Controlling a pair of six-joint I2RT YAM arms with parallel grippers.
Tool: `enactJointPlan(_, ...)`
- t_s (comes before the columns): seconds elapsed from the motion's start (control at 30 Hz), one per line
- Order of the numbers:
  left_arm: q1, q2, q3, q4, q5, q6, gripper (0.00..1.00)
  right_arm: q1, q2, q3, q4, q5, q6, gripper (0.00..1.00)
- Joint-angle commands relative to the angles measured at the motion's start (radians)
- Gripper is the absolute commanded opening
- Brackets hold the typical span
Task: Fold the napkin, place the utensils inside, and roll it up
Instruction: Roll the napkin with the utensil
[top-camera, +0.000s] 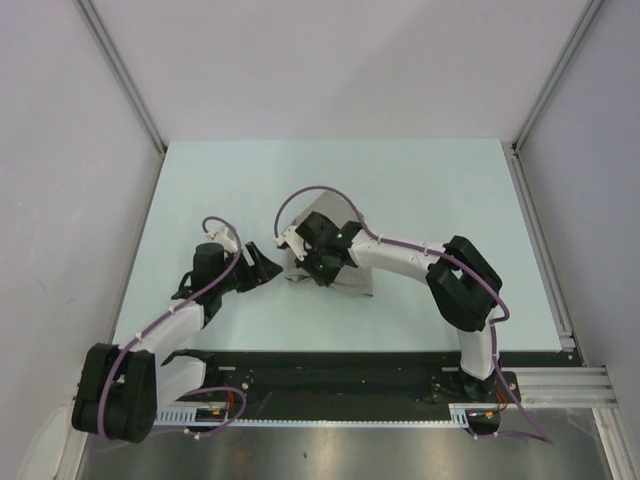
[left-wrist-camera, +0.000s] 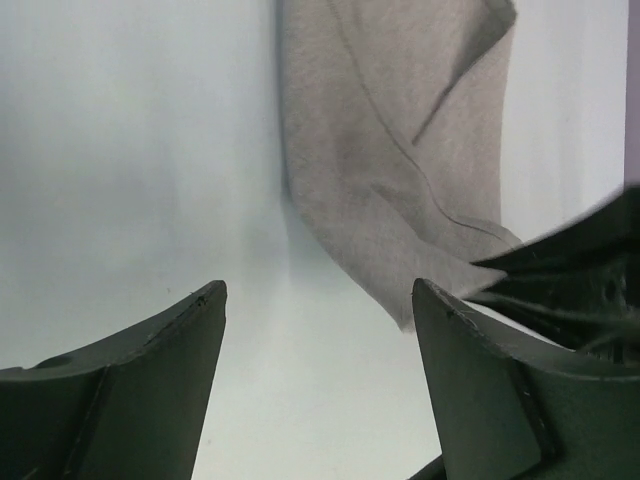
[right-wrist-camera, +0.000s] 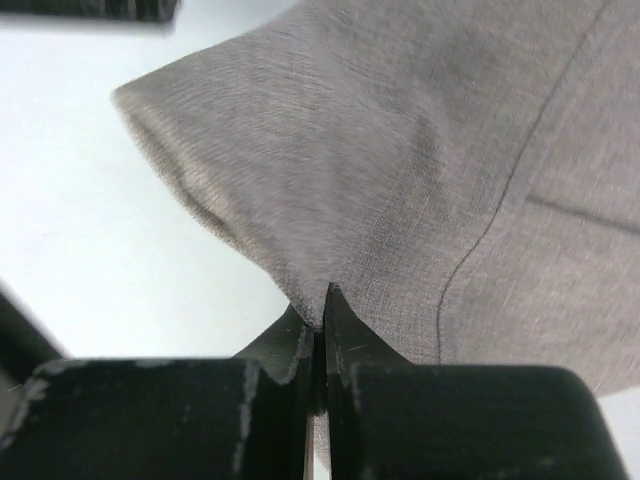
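Note:
The grey-beige napkin (top-camera: 355, 282) lies folded and rumpled at the table's middle, partly hidden under my right arm. My right gripper (top-camera: 308, 268) is shut on the napkin's (right-wrist-camera: 400, 150) near edge, pinching the fabric between its jaws (right-wrist-camera: 322, 300). My left gripper (top-camera: 262, 258) stands open just left of the cloth. In the left wrist view its fingers (left-wrist-camera: 318, 290) are spread wide over bare table, and a corner of the napkin (left-wrist-camera: 400, 150) hangs down by the right fingertip (left-wrist-camera: 430, 300). The utensils are out of view.
The pale table (top-camera: 420, 190) is bounded by grey walls at the back and sides, with a metal rail (top-camera: 545, 250) along its right edge. The right gripper's dark body (left-wrist-camera: 580, 270) shows close beside my left fingers.

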Motion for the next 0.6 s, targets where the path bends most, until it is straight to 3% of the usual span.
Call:
enactJointPlan(0.0, -0.049, -0.122, -0.021, 0.012, -0.066, 0.096, 0.8, -0.064, 0.103, 0.168, -0.201, -0.275, 0.003, 0.0)
enactJointPlan(0.2, -0.135, -0.192, -0.03, 0.075, -0.101, 0.142, 0.84, -0.136, 0.254, 0.333, -0.354, -0.385, -0.053, 0.0)
enactJointPlan(0.57, -0.239, -0.024, -0.001, 0.217, -0.112, 0.217, 0.84, -0.189, 0.341, 0.395, -0.398, -0.512, -0.069, 0.0)
